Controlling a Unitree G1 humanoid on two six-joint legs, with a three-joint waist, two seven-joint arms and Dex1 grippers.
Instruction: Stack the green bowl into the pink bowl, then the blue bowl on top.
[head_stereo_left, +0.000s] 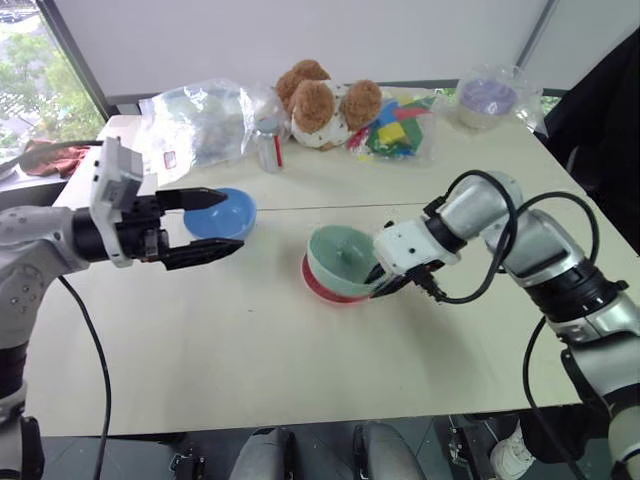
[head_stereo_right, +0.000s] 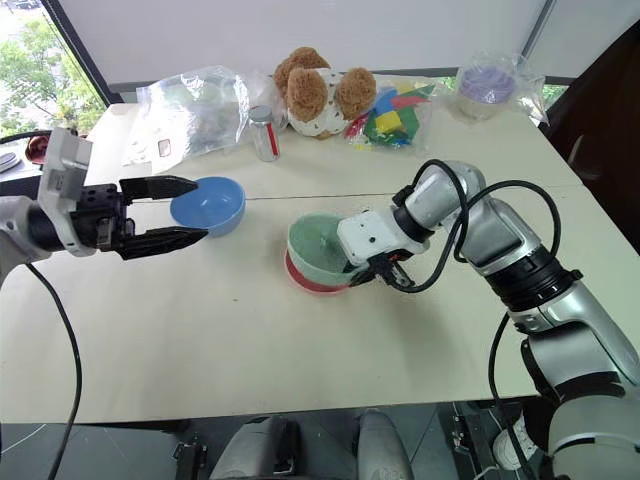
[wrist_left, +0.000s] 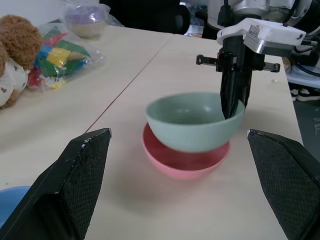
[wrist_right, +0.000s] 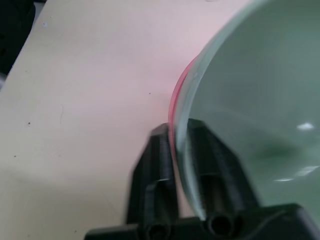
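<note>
Sitting tilted inside the pink bowl (wrist_left: 182, 162) near the middle of the desk (head_stereo_left: 300, 370), the green bowl (wrist_left: 192, 120), its rim leaning rather than lying level. Straddling that rim on the robot's right side, the right claw (wrist_left: 232, 102), one finger inside the green bowl and one outside both bowls; pinching or already letting go, impossible to tell from these views. Hovering wide open above the desk on the left, the left claw (head_stereo_left: 205, 228), with the blue bowl (head_stereo_left: 222, 213) resting upright on the desk just beyond its fingertips, untouched. Lying along the far edge, well clear of the work, a teddy bear (head_stereo_left: 320, 100), a bag of coloured blocks (head_stereo_left: 400, 125), a clear plastic bag (head_stereo_left: 195, 120) and a small jar (head_stereo_left: 268, 145). Judging by appearance: thin, smooth, stiff plastic, light and likely slippery, prone to sliding or rocking when nudged, not fragile. Best taken by the rim, one finger inside and one outside the wall, as the right claw is doing now. Probably needing to settle flat in the pink bowl before accepting the blue bowl on top.
</note>
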